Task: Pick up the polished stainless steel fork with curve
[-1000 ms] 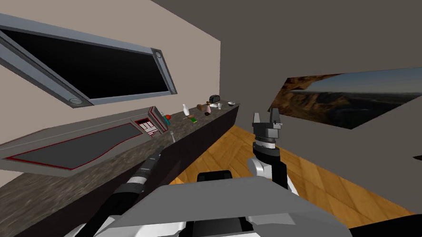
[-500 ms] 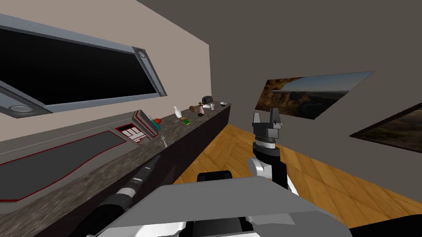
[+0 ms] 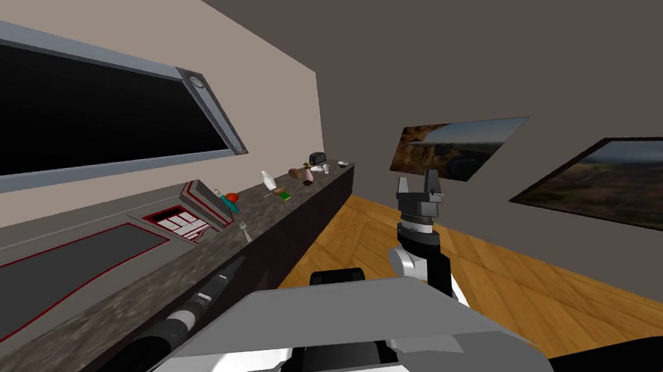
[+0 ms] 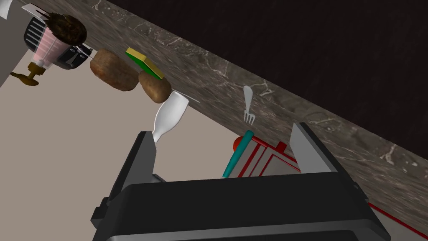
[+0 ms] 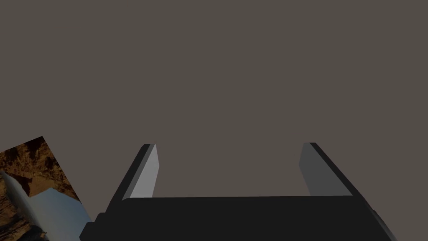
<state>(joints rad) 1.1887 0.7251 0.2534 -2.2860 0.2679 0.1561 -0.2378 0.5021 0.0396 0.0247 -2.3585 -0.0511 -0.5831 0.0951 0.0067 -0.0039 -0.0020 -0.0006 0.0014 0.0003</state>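
Domestic kitchen. Identified by: long dark marbled counter along a beige wall; boxy grey microwave with red outline and control panel on it; kitchenware along the counter, including fork, white bottle, green-and-yellow sponge and toaster. Recognisable as a home by wooden floor and framed landscape pictures on the grey wall.

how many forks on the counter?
1. The fork lies flat on the countertop, beside the red-trimmed appliance, ahead of the open left gripper. Clutter farther along could hide another.
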